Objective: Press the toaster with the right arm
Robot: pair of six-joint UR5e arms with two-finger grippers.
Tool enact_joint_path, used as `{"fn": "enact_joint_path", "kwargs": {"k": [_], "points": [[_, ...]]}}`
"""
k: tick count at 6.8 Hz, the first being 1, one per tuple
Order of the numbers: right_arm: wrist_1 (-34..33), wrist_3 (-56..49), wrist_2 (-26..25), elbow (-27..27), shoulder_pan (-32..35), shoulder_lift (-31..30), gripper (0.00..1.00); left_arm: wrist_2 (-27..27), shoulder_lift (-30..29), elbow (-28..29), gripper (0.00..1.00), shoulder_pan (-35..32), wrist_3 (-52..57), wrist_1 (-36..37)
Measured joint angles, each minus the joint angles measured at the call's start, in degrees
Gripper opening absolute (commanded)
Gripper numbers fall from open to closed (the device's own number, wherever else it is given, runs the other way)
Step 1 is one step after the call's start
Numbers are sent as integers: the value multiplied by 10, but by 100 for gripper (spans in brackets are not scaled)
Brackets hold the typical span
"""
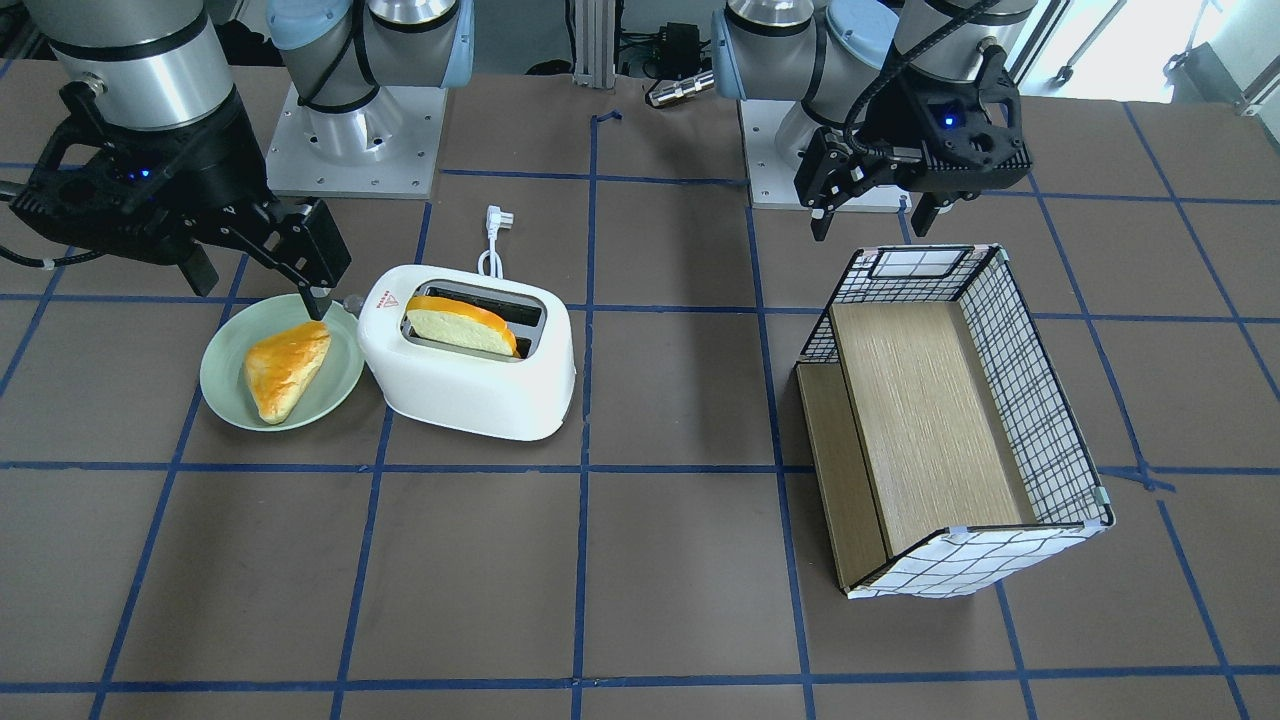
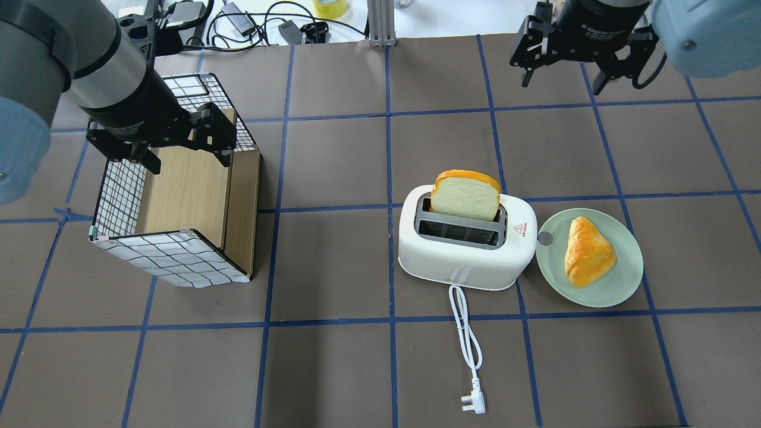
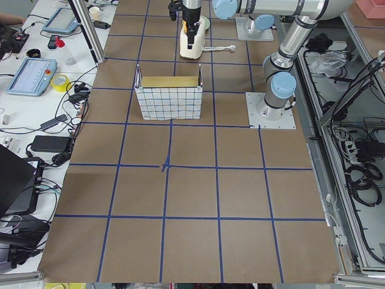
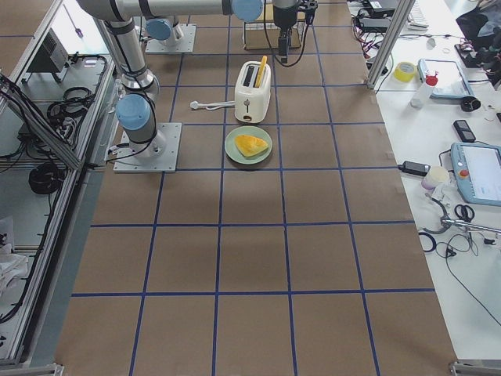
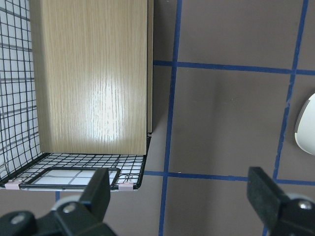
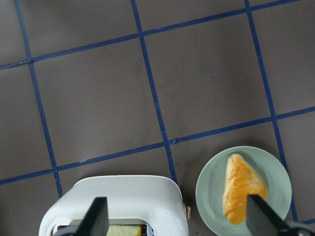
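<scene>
The toaster (image 2: 464, 252) sat mid-table, its lever knob (image 2: 545, 239) facing the plate (image 2: 594, 296) just beside it. The right claw (image 2: 562, 80) hung wide open and empty, well apart. It seemed wise to set 1 fingertip squarely over the knob and press straight down, clear of the plate.

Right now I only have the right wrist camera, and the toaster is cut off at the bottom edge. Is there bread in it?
Observer: Yes. One slice of bread stands in the toaster, in the slot farther from the robot, sticking well out. The nearer slot is empty.
Operator: Where's the lever?
Observer: The grey lever knob is on the toaster's end that faces the green plate, right at the plate's rim.
Operator: Is the other arm near it?
Observer: No. The left claw hangs open over the checkered box, well away from the toaster.
</scene>
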Motion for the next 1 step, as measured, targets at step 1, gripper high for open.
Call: {"fn": "enact_joint_path", "kwargs": {"k": [1], "points": [[-2, -1, 1, 0, 0, 0, 100, 0, 0, 0, 100, 0, 0, 0]]}}
